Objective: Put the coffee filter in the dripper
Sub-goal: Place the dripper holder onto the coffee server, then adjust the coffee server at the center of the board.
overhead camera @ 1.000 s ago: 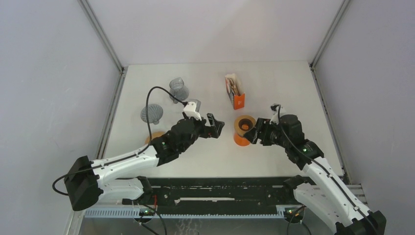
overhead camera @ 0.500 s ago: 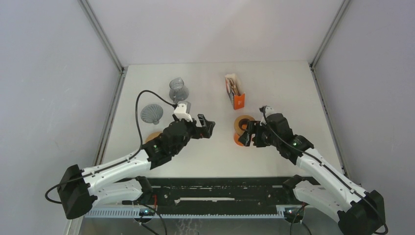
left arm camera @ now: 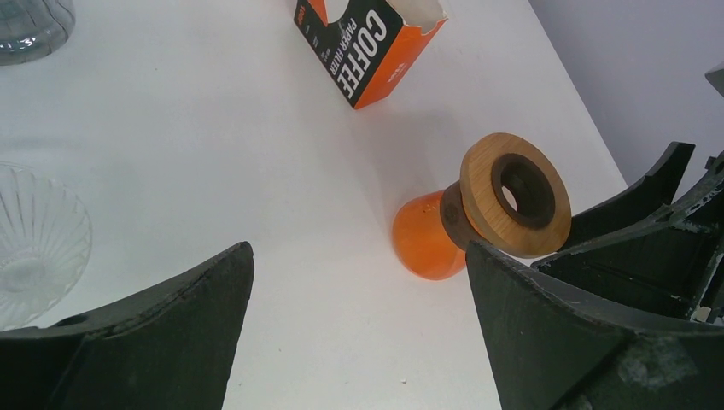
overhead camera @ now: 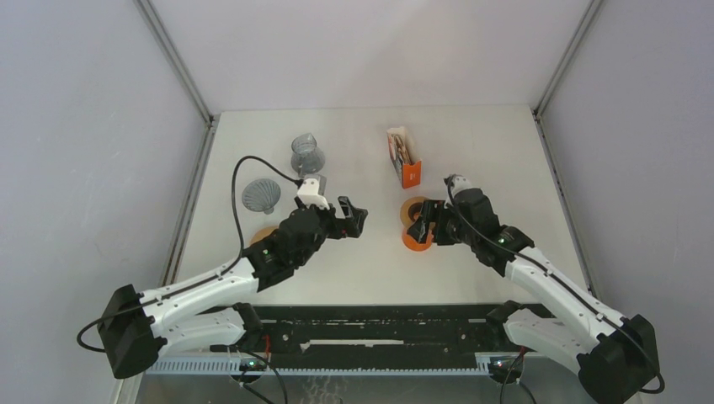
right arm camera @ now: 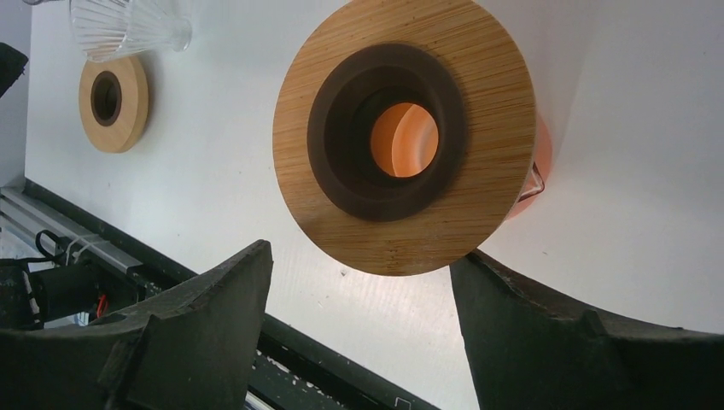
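The orange dripper (overhead camera: pixel 412 242) stands upright mid-table, its round wooden ring (right arm camera: pixel 405 132) facing up. The orange and black coffee filter box (overhead camera: pixel 405 160) stands behind it with its top open and brown filter edges showing. My right gripper (overhead camera: pixel 429 225) is open and empty, its jaws on either side of the wooden ring's lower rim, not touching it. My left gripper (overhead camera: pixel 354 220) is open and empty, left of the dripper (left arm camera: pixel 427 235) and apart from it. The box also shows in the left wrist view (left arm camera: pixel 367 43).
A clear glass carafe and a clear glass dripper stand at the left back. A loose wooden ring (overhead camera: pixel 265 234) lies beside my left arm and also shows in the right wrist view (right arm camera: pixel 113 102). The black rail (overhead camera: pixel 379 337) runs along the near edge.
My left gripper has drawn back to the left, away from the dripper. My right gripper has moved only slightly, staying at the dripper's wooden ring.
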`<state>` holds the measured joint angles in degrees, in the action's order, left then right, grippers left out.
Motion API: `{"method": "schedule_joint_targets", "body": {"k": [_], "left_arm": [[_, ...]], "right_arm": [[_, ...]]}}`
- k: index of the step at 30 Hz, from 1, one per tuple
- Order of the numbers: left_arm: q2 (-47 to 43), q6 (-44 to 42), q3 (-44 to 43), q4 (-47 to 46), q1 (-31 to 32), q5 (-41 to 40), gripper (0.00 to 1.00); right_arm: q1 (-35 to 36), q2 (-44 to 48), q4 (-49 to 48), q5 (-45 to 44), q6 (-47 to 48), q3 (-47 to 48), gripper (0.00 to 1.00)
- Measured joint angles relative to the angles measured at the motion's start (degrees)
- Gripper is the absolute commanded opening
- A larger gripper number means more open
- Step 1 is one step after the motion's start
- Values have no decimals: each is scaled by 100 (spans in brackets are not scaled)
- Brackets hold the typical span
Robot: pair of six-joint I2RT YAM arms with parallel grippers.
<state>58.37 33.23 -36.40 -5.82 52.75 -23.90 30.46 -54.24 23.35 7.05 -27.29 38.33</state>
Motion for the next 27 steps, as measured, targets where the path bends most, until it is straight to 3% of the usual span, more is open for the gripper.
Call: {"method": "schedule_joint_targets", "body": {"k": [16,20,27], "left_arm": [[-157,7,9,90,-52,-46,98],[-251,42,52,142,-92,-68,99],[-634,188,275,522,-332,-247,99]], "right_arm": [[0,225,208,-424,94,81,87],[4,304,424,-608,219,249,99],[282,223,693,-1005,643,695,100]]}}
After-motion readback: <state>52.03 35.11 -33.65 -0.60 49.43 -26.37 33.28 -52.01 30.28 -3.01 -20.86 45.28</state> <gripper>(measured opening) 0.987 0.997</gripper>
